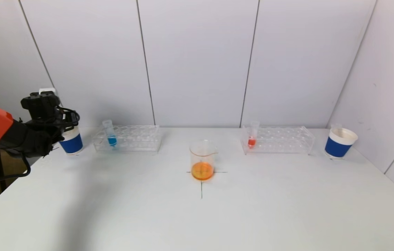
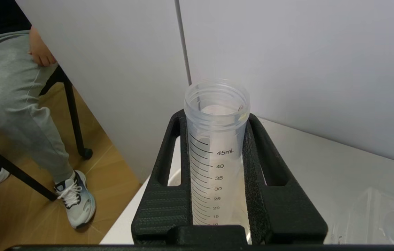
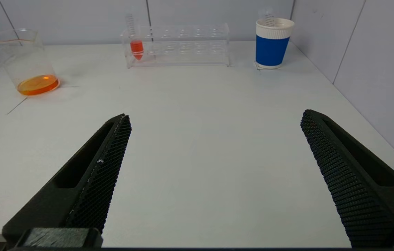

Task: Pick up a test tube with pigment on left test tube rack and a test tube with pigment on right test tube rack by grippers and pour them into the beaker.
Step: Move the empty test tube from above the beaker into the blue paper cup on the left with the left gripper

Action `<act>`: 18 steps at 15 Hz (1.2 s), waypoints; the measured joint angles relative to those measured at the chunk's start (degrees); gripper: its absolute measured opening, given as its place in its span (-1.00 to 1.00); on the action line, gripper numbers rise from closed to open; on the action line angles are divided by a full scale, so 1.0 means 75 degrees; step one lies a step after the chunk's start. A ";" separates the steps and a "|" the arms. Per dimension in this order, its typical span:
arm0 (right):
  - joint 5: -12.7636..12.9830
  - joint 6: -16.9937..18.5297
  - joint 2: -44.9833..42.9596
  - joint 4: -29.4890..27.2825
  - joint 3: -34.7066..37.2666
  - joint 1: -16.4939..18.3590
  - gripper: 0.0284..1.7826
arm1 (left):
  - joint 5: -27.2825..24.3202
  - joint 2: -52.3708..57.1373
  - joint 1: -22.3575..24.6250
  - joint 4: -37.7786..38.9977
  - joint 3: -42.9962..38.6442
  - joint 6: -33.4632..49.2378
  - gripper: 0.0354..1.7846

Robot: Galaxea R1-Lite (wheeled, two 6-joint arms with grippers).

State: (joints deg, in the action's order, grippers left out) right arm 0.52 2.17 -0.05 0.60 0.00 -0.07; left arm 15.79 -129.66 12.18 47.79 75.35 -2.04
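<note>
My left gripper (image 2: 217, 153) clamps an apparently empty test tube (image 2: 216, 139) above far-left blue cup (image 1: 71, 142) | right gripper (image 3: 214, 174) wide apart, empty, near table (image 3: 200, 139) edge.

head: high, facing 12 o'clock down the table (image 1: 197, 216)
left wrist: close on tube (image 2: 216, 146)
right wrist: low
shared: beaker (image 1: 202, 161) (image 3: 29, 62)
</note>
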 joint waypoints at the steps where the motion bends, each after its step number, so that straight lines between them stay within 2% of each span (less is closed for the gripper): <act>1: 0.0000 0.0003 0.0000 0.0000 0.0000 0.0000 0.99 | 0.0000 0.0000 0.0003 0.0003 -0.0059 0.0008 -0.54; 18: 0.0000 0.0003 0.0000 0.0000 0.0000 0.0000 0.99 | 0.0000 0.0005 -0.0011 0.0284 -0.0297 -0.0011 -0.54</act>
State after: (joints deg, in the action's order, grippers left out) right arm 0.52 2.19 -0.05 0.60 0.00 -0.07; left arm 15.79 -129.62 12.09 49.92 73.12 -2.12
